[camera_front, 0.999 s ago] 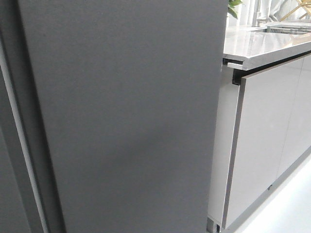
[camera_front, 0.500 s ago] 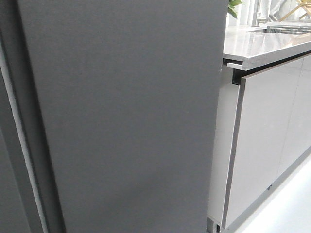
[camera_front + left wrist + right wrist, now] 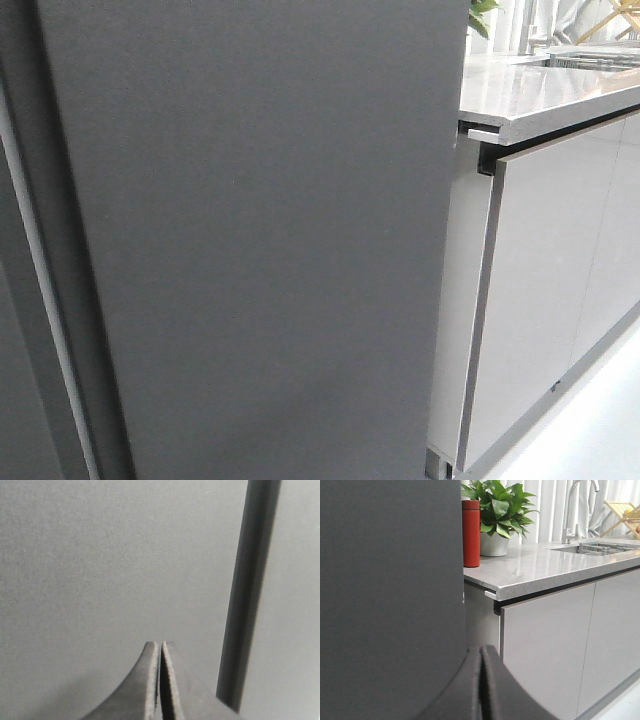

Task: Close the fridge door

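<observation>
The fridge door (image 3: pixel 260 240) is a matte dark-grey slab that fills most of the front view, showing only its flat outer face. A pale grey seal strip (image 3: pixel 40 300) runs down beside its left edge. Neither gripper shows in the front view. In the left wrist view my left gripper (image 3: pixel 160 643) is shut and empty, its tips close to a dark-grey face (image 3: pixel 110 560). I cannot tell whether they touch. In the right wrist view my right gripper (image 3: pixel 481 648) is shut and empty, next to the door's (image 3: pixel 390 580) right edge.
A dark vertical gap (image 3: pixel 247 595) separates the grey face from another grey panel (image 3: pixel 295 605). Glossy pale-grey cabinet doors (image 3: pixel 540 290) stand right of the fridge under a stone counter (image 3: pixel 545 570). On the counter are a red bottle (image 3: pixel 471 532), a potted plant (image 3: pixel 497 515) and a sink (image 3: pixel 592 547).
A faint shadow on the lower part of the door face has faded. The door's edges sit in the same place.
</observation>
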